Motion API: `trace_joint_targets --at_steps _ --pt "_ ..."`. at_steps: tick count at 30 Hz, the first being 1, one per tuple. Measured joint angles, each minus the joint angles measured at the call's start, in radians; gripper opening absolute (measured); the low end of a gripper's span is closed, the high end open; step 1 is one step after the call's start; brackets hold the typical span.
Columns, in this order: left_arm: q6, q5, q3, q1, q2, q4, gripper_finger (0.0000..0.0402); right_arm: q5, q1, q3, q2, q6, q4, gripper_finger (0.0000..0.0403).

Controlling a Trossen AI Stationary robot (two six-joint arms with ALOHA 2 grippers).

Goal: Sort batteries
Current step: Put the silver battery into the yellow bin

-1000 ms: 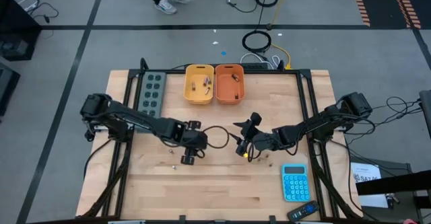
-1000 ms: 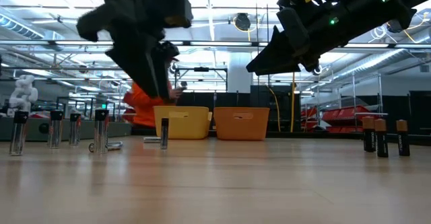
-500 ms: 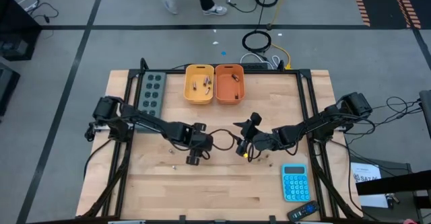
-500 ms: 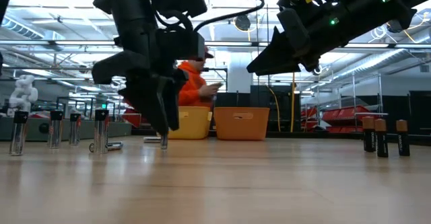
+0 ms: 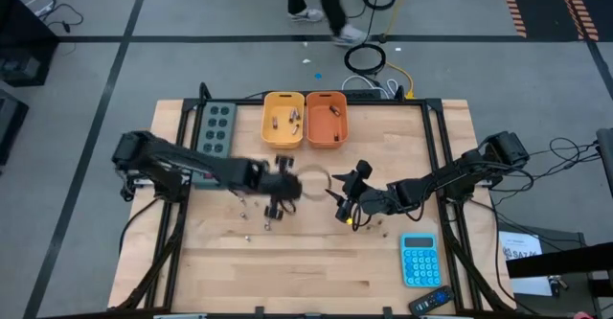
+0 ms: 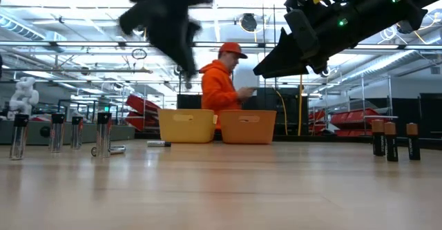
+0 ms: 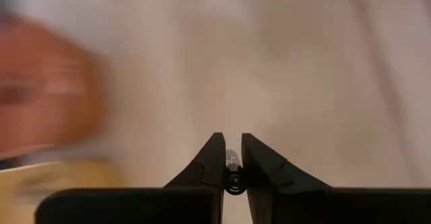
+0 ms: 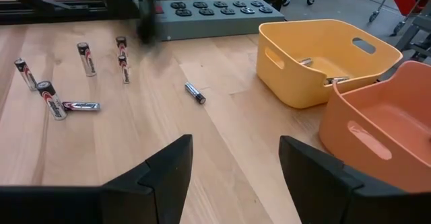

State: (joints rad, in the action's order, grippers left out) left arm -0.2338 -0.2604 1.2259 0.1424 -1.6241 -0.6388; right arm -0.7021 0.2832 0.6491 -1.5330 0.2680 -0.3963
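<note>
Left hand (image 7: pixel 229 158), raised above the tabletop (image 5: pixel 316 271), pinches one small battery (image 7: pixel 232 162) for carrying toward the yellow bin (image 5: pixel 283 120). Right hand (image 8: pixel 232 160) waits, partly open. Remaining batteries (image 8: pixel 81 57) stand and lie loose on the tabletop.

I work in a big industrial lab or workshop hall. My wooden worktop (image 5: pixel 316 262) sits on a grey concrete floor (image 5: pixel 96 12) marked with dark tape lines, with coiled cables (image 5: pixel 366 58) lying behind it. Across the worktop I see long rows of ceiling lights (image 6: pixel 69 16), metal racking (image 6: pixel 69 109) and red bins (image 6: pixel 352 119). A person in an orange hoodie (image 6: pixel 222 88) stands in the room.
</note>
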Motion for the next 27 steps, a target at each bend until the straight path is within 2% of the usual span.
trace_joint_targets --at_steps 4,7,11,13,15,18,22,24,27 --pt "-0.114 -0.13 0.021 -0.121 0.117 0.013 0.0034 0.0 0.0 0.0 0.0 0.001 -0.002 0.0212" --pt "-0.157 -0.129 0.006 -0.264 0.153 0.032 0.0034 0.0 0.0 0.0 0.0 0.001 -0.002 0.0212" --pt "-0.173 0.007 -0.03 -0.454 0.153 0.117 0.0034 0.0 0.0 0.0 0.0 0.001 -0.002 0.0212" --pt "-0.149 0.093 -0.066 -0.528 0.134 0.198 0.0034 0.0 0.0 0.0 0.0 0.001 -0.001 0.0212" --pt "-0.12 0.129 -0.088 -0.581 0.103 0.212 0.0048 0.0 0.0 0.0 0.0 0.001 0.003 0.0212" --pt "-0.126 0.126 -0.089 -0.605 0.068 0.202 0.0115 -0.001 0.0 0.0 0.0 0.005 0.011 0.0212" --pt "-0.165 0.03 -0.071 -0.567 0.091 0.16 0.02 -0.004 -0.001 0.0 0.0 0.004 0.013 0.0212" --pt "-0.165 0.033 -0.056 -0.521 0.147 0.139 0.0225 -0.005 -0.001 0.0 0.0 0.005 0.014 0.0212" --pt "-0.123 0.089 -0.046 -0.431 0.236 0.067 0.0237 -0.005 -0.001 0.0 0.0 0.009 0.014 0.0212"
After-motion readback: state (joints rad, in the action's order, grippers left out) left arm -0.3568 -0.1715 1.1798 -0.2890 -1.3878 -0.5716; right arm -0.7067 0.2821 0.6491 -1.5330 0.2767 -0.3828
